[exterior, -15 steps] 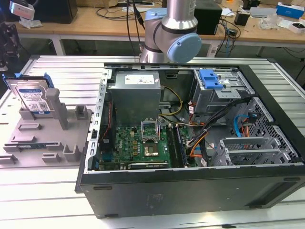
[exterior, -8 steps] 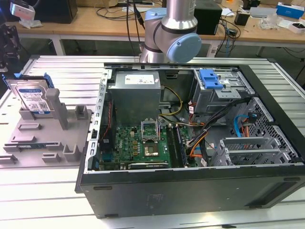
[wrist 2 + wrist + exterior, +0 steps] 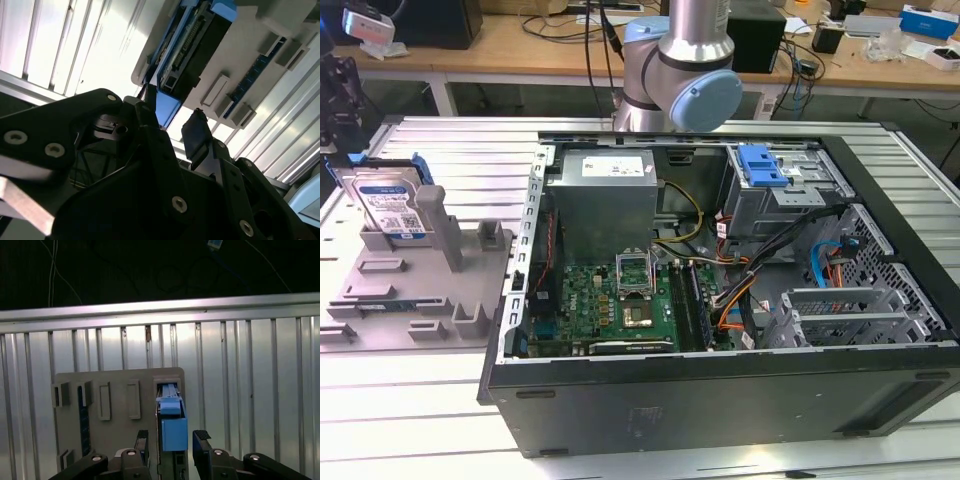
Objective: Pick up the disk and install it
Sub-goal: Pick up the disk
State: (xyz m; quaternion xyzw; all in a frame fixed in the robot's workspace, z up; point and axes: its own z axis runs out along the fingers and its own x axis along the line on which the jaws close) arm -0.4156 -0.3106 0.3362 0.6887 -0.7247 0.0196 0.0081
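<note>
Fingers (image 3: 142, 440) of the gripper (image 3: 171, 434) sit spread as I watch, one on each side of the disk (image 3: 172, 412). It stands on edge between them in its grey holder (image 3: 117, 385), unclamped.
</note>
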